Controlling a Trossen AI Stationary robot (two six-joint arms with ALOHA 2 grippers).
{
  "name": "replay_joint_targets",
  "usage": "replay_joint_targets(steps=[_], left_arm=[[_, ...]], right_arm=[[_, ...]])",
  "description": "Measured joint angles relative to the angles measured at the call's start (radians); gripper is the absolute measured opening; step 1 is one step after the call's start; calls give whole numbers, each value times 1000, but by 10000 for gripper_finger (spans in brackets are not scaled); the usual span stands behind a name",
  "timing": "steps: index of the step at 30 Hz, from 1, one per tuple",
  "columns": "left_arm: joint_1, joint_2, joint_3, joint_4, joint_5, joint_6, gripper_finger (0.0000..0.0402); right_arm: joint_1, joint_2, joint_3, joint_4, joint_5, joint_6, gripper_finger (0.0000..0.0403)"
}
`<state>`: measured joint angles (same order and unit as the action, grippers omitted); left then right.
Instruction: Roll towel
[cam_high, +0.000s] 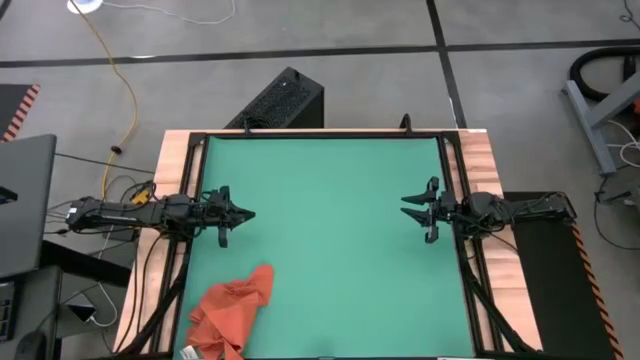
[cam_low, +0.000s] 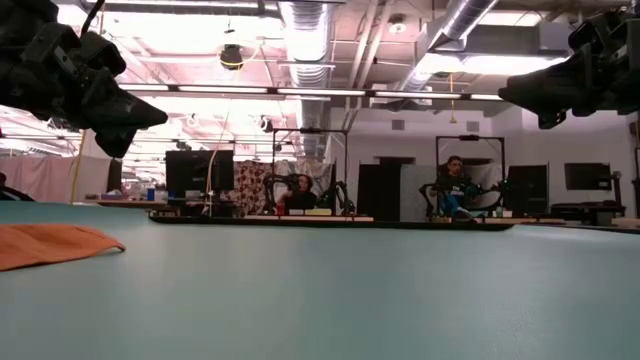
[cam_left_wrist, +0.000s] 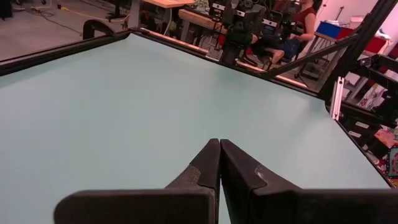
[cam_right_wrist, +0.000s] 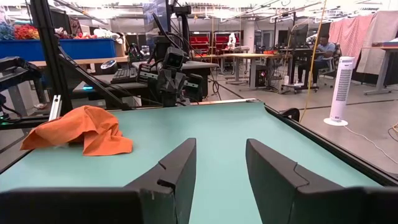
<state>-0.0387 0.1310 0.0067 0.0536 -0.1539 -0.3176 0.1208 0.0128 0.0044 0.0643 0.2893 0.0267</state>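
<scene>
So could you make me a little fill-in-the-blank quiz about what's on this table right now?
1. The towel lies crumpled on the ____ mat.
2. The left hand hovers with its fingers ____.
3. The right hand hovers with its fingers ____.
4. Seen from above, the towel lies nearer the ____ hand.

Missing words: green; shut; open; left

Green mat (cam_high: 330, 230), crumpled towel (cam_high: 232, 308) on it.
</scene>
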Motion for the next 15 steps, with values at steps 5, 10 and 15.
replay_joint_targets(steps=[5, 10, 15], left_arm=[[0, 0, 0, 1, -3, 8, 0], [0, 0, 0, 18, -96, 100, 0], [0, 0, 0, 17, -98, 87, 0]], right_arm=[[0, 0, 0, 0, 0, 0, 162], [0, 0, 0, 0, 0, 0, 162], [0, 0, 0, 0, 0, 0, 162]])
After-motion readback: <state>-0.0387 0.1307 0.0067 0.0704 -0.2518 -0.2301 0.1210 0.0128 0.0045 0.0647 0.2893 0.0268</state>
